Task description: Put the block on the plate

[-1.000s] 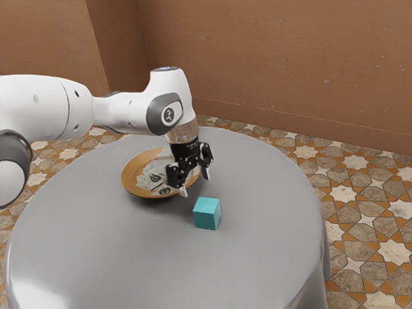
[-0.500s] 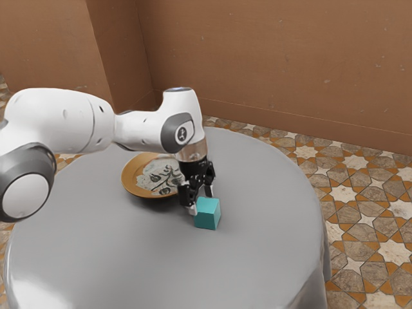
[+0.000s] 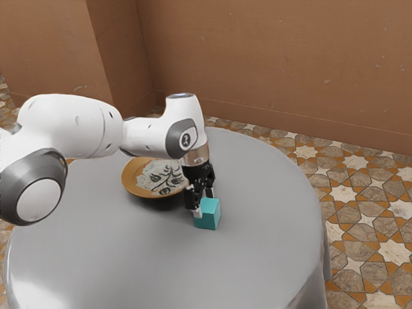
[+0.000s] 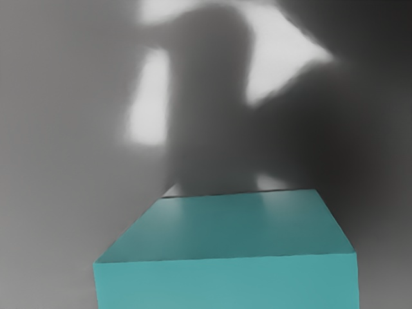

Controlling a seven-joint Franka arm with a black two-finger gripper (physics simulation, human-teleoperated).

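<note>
My gripper [image 3: 203, 203] is low over the table at the teal block [image 3: 208, 217], with its fingers apart. One fingertip overlaps the block's upper left part in the exterior view, and the other is at its far side, its tip partly hidden. The block rests upright on the table. In the wrist view the block [image 4: 225, 228] shows its top and one side, just under my hand. The orange-rimmed plate [image 3: 129, 180] with a floral centre lies toward the exterior view's left of the block, partly behind my hand.
The round table [image 3: 148, 257] has a grey cover, and its curved edge drops off at the exterior view's right. A brown wall [image 3: 270, 58] stands behind it. Shadows and bright patches lie on the cover in the wrist view.
My hand has come down and toward the exterior view's right, from beside the plate to the block. The block and plate have stayed in place.
</note>
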